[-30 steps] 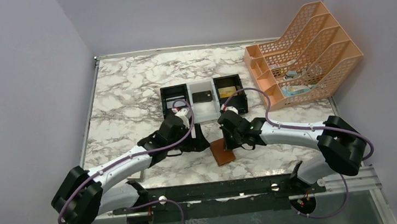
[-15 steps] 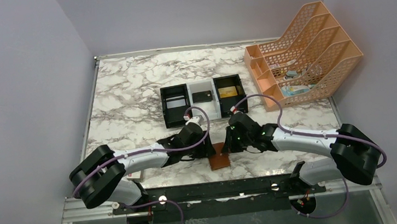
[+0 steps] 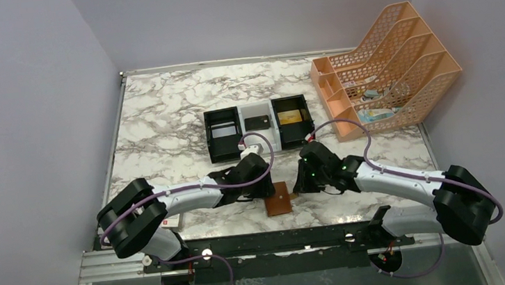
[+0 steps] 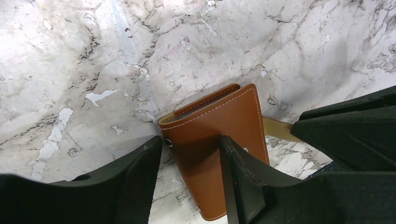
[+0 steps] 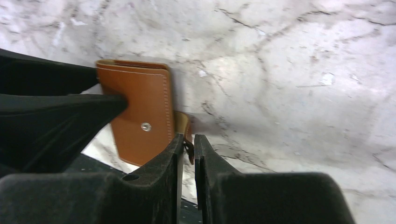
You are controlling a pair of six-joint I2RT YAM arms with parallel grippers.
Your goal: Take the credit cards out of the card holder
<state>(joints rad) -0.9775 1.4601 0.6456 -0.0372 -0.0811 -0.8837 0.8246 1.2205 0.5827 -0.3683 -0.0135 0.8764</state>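
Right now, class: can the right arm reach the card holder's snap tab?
Probably yes: the snap tab sits at the tip of the right gripper, nothing between; the left gripper straddles the card holder opposite.

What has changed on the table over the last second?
Both arms drew back toward the near edge. The left gripper came away from the tray and now straddles a corner of the card holder, jaws open. The right gripper sits at the snap tab, jaws nearly together; a pinch is unclear. The card holder slid slightly nearer and left. Tray and file rack unchanged.
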